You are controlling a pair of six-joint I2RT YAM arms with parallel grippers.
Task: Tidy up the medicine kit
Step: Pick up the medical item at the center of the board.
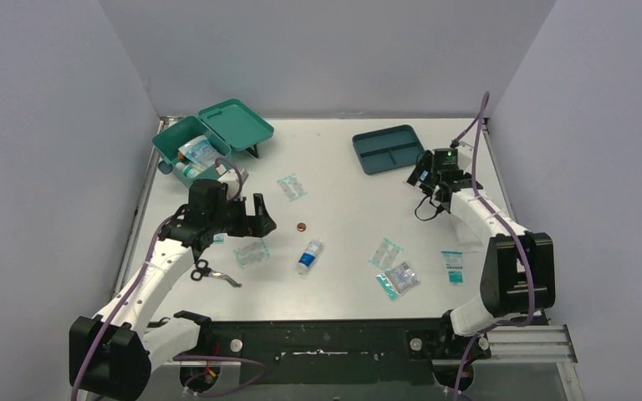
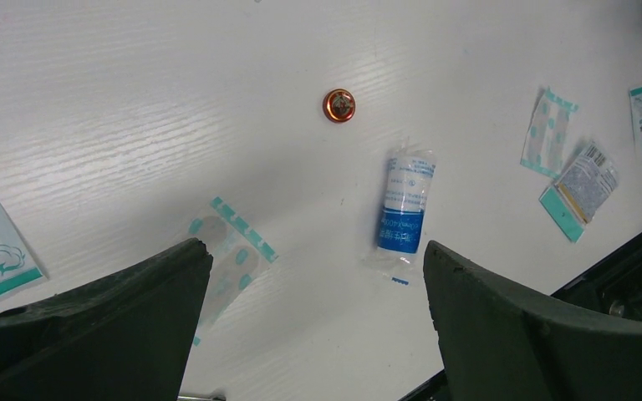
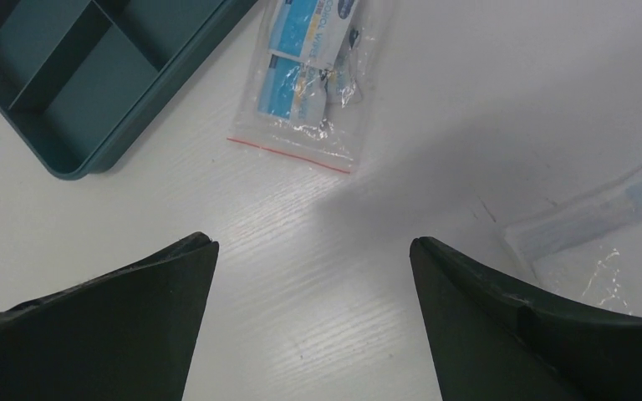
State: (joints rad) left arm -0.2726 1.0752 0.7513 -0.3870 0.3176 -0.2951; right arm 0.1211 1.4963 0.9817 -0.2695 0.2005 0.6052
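Note:
The medicine kit [image 1: 185,144] is a teal box at the back left, its lid [image 1: 236,124] swung open and packets inside. My left gripper [image 1: 259,219] hovers open to the right of the kit, holding nothing. In the left wrist view the left gripper [image 2: 313,259] has bare table between its fingers, with a blue-and-white wrapped roll [image 2: 405,207] just ahead. My right gripper [image 1: 423,180] stands open beside the divided tray [image 1: 389,149]. In the right wrist view the right gripper [image 3: 313,251] is empty, and a zip bag of sachets [image 3: 313,75] lies ahead.
Plaster packets [image 1: 292,187] [image 1: 251,252] [image 1: 386,252], a foil sachet [image 1: 401,278] and a small packet [image 1: 452,266] are scattered mid-table. Scissors [image 1: 209,271] lie near the left arm. A small copper disc [image 2: 338,105] sits by the roll. A clear wrapped item [image 3: 589,217] lies right of the right gripper.

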